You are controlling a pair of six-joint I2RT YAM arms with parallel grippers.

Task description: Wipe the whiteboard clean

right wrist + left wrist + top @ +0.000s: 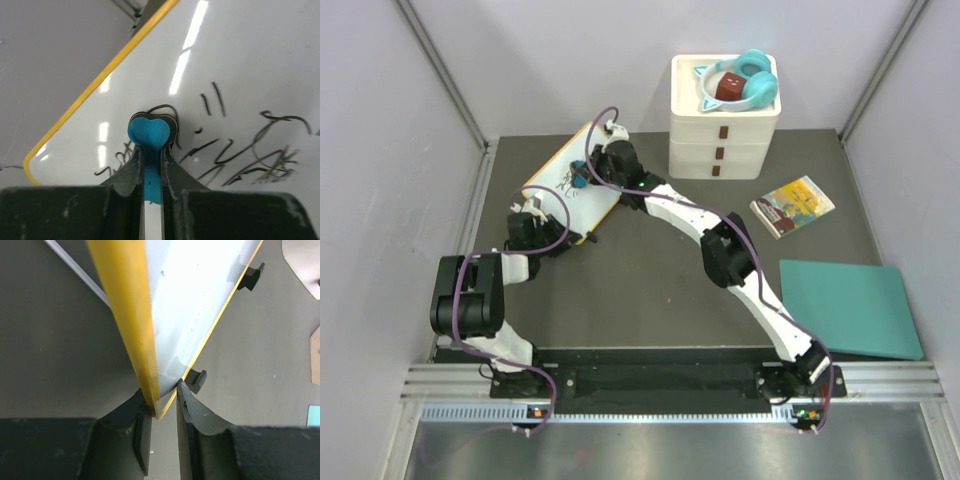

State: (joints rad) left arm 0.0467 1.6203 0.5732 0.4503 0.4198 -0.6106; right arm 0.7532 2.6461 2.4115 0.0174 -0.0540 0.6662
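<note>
The whiteboard [560, 182], white with a yellow rim, lies tilted at the back left of the dark table. Black scribbles [250, 155] cover its face. My left gripper [523, 228] is shut on the whiteboard's near corner [155, 405], its rim pinched between the fingers, black stand feet [197, 380] beside them. My right gripper [582, 177] is shut on a blue heart-shaped eraser [151, 134], whose dark pad rests on the whiteboard [240, 75] among the scribbles.
A white drawer unit [723, 130] stands at the back, with teal headphones [748, 82] on top. A small picture book [792, 206] lies to its right. A flat teal sheet [848, 306] lies at the right front. Grey walls close in both sides.
</note>
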